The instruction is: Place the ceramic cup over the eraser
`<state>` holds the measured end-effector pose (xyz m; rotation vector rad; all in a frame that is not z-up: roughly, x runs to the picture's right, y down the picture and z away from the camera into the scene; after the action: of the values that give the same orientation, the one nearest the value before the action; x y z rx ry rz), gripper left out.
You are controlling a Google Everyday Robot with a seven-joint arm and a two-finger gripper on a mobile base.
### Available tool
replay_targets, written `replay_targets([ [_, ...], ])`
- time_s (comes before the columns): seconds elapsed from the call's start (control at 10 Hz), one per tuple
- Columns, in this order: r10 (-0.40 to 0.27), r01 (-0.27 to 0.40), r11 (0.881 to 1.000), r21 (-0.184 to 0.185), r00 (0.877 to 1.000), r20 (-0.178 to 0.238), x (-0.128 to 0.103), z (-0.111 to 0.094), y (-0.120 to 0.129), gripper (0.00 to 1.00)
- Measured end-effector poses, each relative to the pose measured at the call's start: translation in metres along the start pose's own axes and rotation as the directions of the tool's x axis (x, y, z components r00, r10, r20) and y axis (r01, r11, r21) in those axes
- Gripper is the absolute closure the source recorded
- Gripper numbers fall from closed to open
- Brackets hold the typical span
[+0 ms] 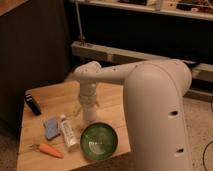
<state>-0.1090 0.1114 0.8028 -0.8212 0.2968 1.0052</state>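
The end effector [88, 107] points straight down over the middle of the wooden bench [112, 102], just behind the green bowl [99, 141]. A pale tapered shape at its tip looks like the ceramic cup [90, 118]; whether it is gripped, I cannot tell. The eraser [33, 104] lies well apart, near the bench's left edge.

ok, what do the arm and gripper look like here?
The arm is a bulky off-white shell of smooth rounded tubes, with small dark round holes dotted along it and a ball-like joint at the bend. No cables or markings visible. The gripper, same pale colour, sits over the wooden table beside the green bowl.
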Motion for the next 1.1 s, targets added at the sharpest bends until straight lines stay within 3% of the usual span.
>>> replay_targets([
  [0.4, -0.012, 0.012, 1.000, 0.006, 1.000, -0.012, -0.002, 0.002, 0.002, 0.22],
  [0.9, -0.018, 0.018, 1.000, -0.001, 0.999, -0.038, -0.003, 0.012, 0.002, 0.59],
  [1.1, -0.019, 0.019, 1.000, -0.004, 0.999, -0.040, -0.006, 0.013, 0.002, 0.62],
])
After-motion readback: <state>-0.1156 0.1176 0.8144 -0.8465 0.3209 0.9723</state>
